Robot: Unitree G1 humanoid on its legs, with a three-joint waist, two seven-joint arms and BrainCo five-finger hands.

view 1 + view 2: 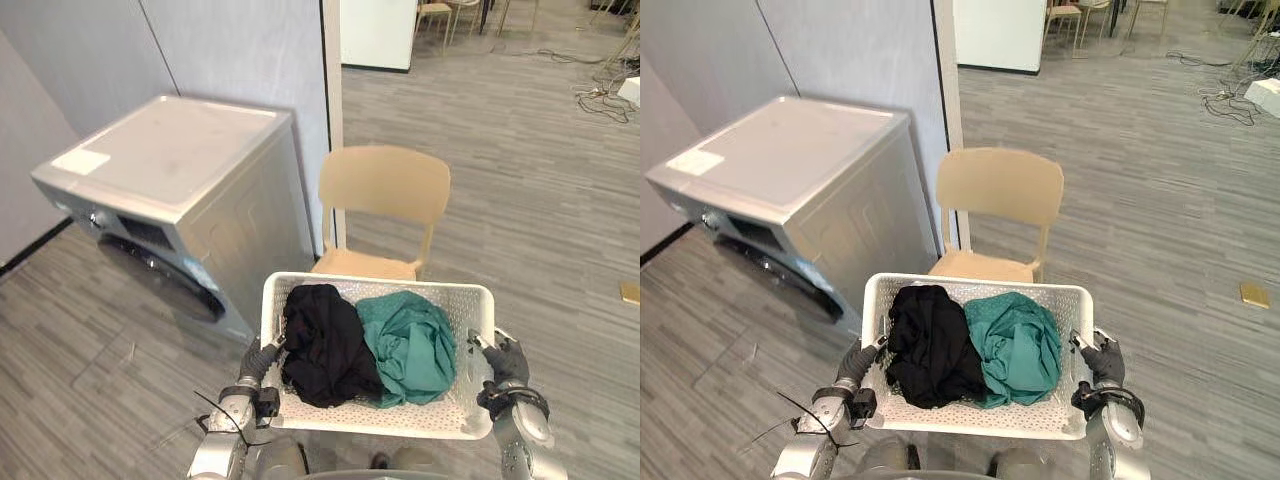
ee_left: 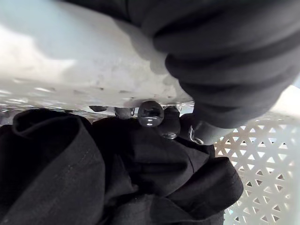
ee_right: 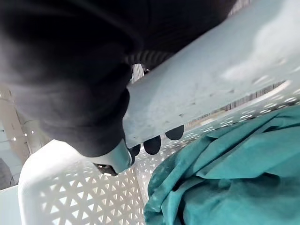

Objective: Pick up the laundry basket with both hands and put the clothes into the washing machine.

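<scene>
Both arms come up from the near side, wrists level, one at each short side of the laundry basket (image 1: pixel 378 284).

Left hand (image 1: pixel 258 361): you have it clamped on the basket's left rim. In the left wrist view the dark fingertips (image 2: pixel 150 113) hook under the rim and point into the basket, just above the black garment (image 1: pixel 325 345).

Right hand (image 1: pixel 507 362): it mirrors this on the right rim. The right wrist view shows its fingertips (image 3: pixel 152 144) curled under the smooth rim, close to the teal garment (image 1: pixel 412 345).

The basket hangs between your two hands. Its far edge sits just before the seat of the chair (image 1: pixel 385 185). I cannot tell whether anything supports it from below.

Materials:
- Basket: white plastic, rectangular, with rounded corners, a solid broad rim, and walls pierced by small triangular holes.
- Black garment: matte woven cloth, bunched in the left half and touching the teal one.
- Teal garment: thin, creased cloth, heaped in the right half.
- Washing machine (image 1: pixel 170 150): a grey metal box with a flat top and a dark round door. It stands on the grey plank floor (image 1: pixel 540 200), to the left of the chair.
- Chair: tan, with a curved back.
</scene>
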